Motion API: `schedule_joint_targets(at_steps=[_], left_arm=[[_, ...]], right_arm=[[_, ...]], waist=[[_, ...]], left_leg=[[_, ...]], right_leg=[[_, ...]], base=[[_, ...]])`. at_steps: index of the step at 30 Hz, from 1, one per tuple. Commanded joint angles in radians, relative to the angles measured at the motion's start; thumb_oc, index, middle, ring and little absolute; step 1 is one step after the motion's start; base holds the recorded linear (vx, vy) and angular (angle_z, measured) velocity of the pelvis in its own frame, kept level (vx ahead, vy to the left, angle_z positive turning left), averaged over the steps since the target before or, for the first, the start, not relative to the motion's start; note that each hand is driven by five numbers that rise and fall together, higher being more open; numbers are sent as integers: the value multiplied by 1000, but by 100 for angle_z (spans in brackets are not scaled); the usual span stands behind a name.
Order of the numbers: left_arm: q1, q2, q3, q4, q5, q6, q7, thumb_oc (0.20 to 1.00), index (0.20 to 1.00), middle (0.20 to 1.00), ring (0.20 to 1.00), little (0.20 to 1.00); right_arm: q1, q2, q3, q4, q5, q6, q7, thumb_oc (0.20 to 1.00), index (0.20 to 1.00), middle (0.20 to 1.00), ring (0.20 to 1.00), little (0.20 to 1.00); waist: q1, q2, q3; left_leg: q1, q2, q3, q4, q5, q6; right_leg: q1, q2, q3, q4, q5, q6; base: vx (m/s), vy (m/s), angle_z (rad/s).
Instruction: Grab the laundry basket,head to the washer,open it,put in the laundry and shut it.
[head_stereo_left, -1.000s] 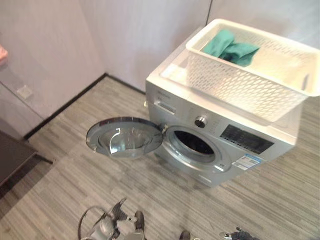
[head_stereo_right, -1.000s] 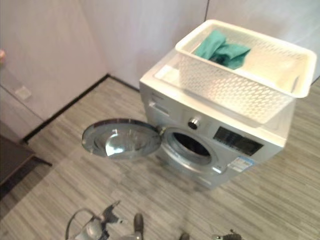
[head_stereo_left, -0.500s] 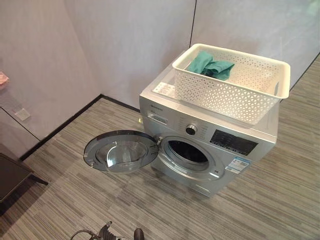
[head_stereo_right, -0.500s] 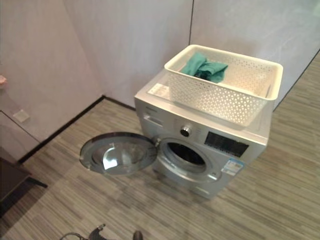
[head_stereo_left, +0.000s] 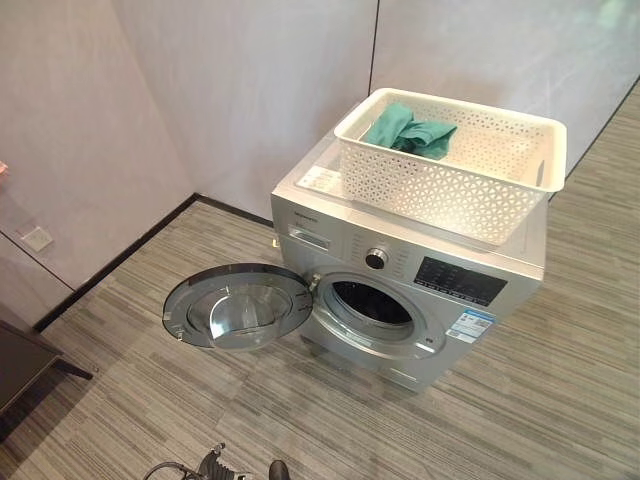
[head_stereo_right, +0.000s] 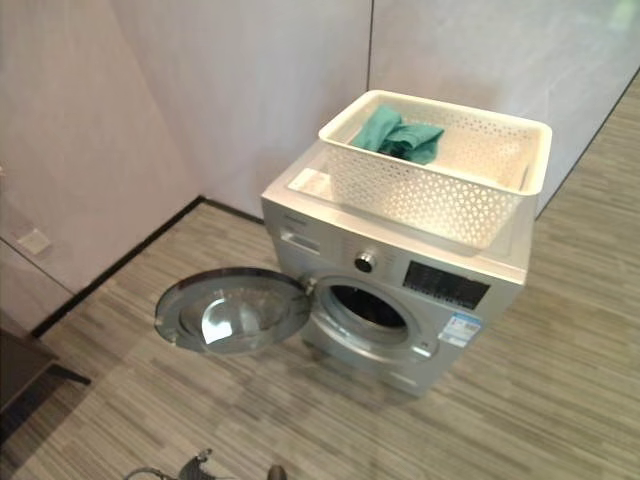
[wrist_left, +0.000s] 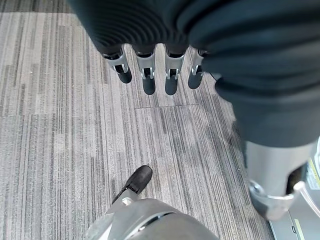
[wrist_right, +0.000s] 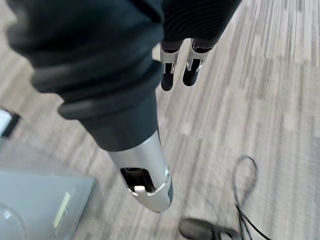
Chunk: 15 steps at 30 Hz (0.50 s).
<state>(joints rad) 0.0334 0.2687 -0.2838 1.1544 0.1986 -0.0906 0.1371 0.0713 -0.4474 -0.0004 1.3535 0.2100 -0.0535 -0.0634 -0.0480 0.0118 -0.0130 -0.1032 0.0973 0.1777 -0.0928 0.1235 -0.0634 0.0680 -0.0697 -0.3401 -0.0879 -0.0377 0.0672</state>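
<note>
A silver front-loading washer (head_stereo_left: 455, 283) stands against the wall. Its round door (head_stereo_left: 238, 306) is swung wide open to the left, and the dark drum opening (head_stereo_left: 372, 302) is bare. On top of the washer rests a white lattice laundry basket (head_stereo_left: 450, 192) with green laundry (head_stereo_left: 408, 130) bunched in its far left corner. My left hand (wrist_left: 148, 75) hangs over the striped floor with straight fingers, holding nothing. My right hand (wrist_right: 172, 70) also hangs over the floor, fingers and thumb straight and empty. Both hands are well short of the washer.
Grey walls with a black baseboard (head_stereo_left: 110, 268) run behind and to the left of the washer. A dark piece of furniture (head_stereo_left: 20, 365) juts in at the lower left. Striped grey floor (head_stereo_left: 330, 420) lies between me and the washer.
The whole picture has shifted: the camera rose and the washer now sits lower and smaller in view. Washer, door, basket and laundry have not moved.
</note>
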Motion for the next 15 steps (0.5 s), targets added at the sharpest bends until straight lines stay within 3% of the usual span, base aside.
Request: schedule_joint_targets(at_steps=[1, 5, 9, 13, 15], left_arm=[[-47, -7, 16, 56, -13, -19, 30, 1000, 1000, 1000, 1000, 1000], [-43, -7, 14, 52, -16, -14, 36, 1000, 1000, 1000, 1000, 1000], [-38, -6, 16, 66, -15, -11, 36, 1000, 1000, 1000, 1000, 1000], [-31, 13, 32, 70, -11, -8, 38, 1000, 1000, 1000, 1000, 1000], [-21, 22, 48, 56, -6, -7, 37, 1000, 1000, 1000, 1000, 1000]], right_arm=[[-58, 33, 37, 73, -31, 18, -33, 1000, 1000, 1000, 1000, 1000], [-73, 139, 134, -68, -40, 8, -12, 1000, 1000, 1000, 1000, 1000], [-53, 149, 153, -94, -43, 9, -4, 1000, 1000, 1000, 1000, 1000], [-16, 115, 123, -160, -66, 13, -18, 1000, 1000, 1000, 1000, 1000], [12, 29, 22, -316, -78, 7, -81, 1000, 1000, 1000, 1000, 1000]], waist=[[7, -5, 19], [9, -5, 22], [6, -8, 21], [-3, -11, 24], [-14, -8, 28]], left_leg=[[40, -43, 7, 5, -85, 13], [40, -43, 5, 5, -86, 14], [37, -43, 6, 5, -87, 14], [24, -42, 6, 5, -86, 12], [22, -41, 11, 5, -90, 13]], right_leg=[[-3, -13, 18, 6, -4, 39], [0, -15, 15, 3, -9, 37], [-3, -14, 15, 3, -9, 37], [-13, -17, 15, 3, -8, 39], [-22, -19, 25, 4, -5, 43]], base=[[-8, 22, -26], [-3, 10, -9], [0, 0, 0], [0, 0, 0], [-3, 11, -2]])
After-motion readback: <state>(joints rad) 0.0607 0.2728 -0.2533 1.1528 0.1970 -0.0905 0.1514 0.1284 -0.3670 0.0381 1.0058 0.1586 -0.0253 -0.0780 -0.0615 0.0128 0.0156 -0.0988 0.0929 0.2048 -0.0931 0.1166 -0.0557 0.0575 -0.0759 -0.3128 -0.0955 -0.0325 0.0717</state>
